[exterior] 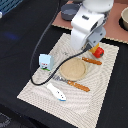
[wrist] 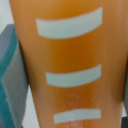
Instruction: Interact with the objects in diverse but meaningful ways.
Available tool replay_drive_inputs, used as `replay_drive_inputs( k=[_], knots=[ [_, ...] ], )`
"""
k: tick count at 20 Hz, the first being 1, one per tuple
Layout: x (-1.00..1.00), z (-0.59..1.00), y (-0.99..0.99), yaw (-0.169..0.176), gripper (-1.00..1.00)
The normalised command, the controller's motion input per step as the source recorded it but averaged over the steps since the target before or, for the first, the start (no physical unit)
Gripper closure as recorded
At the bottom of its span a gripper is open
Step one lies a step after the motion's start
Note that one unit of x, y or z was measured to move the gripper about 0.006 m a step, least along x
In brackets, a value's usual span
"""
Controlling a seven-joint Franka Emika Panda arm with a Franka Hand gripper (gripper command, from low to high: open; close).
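While the arm (exterior: 87,27) hides its jaws, closed on an orange object, one tomato (exterior: 99,51), one carton (exterior: 45,61) and one tube (exterior: 56,91) show.

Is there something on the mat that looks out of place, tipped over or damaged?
Nothing looks damaged or spilled. The white-and-blue tube-like piece lies flat near the mat's front edge. The small white carton stands upright. The red tomato is partly hidden by the orange object in the jaws. The wrist view shows an orange surface with pale stripes, very close.
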Motion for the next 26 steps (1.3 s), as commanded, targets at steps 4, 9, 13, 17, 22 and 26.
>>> replay_drive_inputs(
  k=[4, 9, 13, 17, 22, 26],
  knots=[
    [-0.89, -0.54, 0.21, 0.13, 1.0],
    [-1.0, -0.65, -0.05, 0.093, 1.0],
    [-1.0, -0.79, -0.17, 0.069, 1.0],
    [-0.87, -0.76, -0.11, 0.053, -1.0],
    [-0.59, -0.39, 0.01, 0.04, -1.0],
    [-0.41, 0.63, 0.14, 0.005, -1.0]
  ],
)
